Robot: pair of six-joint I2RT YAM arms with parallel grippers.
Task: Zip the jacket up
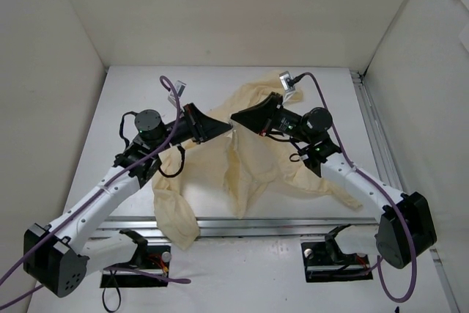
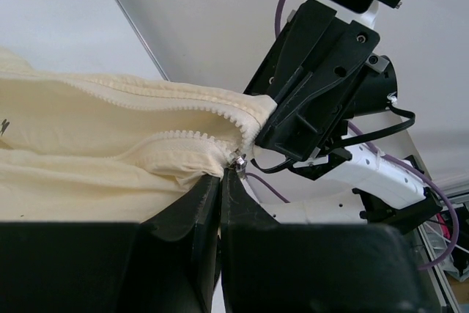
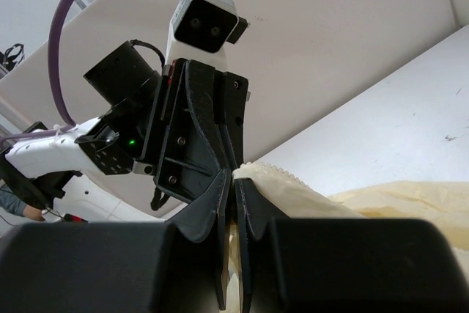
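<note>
The pale cream-yellow jacket [image 1: 253, 159] hangs lifted above the table between my two grippers, its sleeves trailing toward the near edge. My left gripper [image 1: 223, 128] is shut at the zipper, with the small metal slider [image 2: 239, 159] just at its fingertips [image 2: 220, 181]. My right gripper [image 1: 236, 118] faces it tip to tip and is shut on the jacket's zipper edge [image 3: 275, 177]. In the left wrist view two rows of zipper teeth [image 2: 183, 97] run left from the slider, still apart. The jacket also covers the left middle part of the left wrist view [image 2: 88, 152].
White walls [image 1: 66, 71] enclose the table on three sides. A metal rail [image 1: 278, 225] runs along the near edge, and another runs down the right side [image 1: 374, 130]. One sleeve [image 1: 176, 214] hangs over the near rail.
</note>
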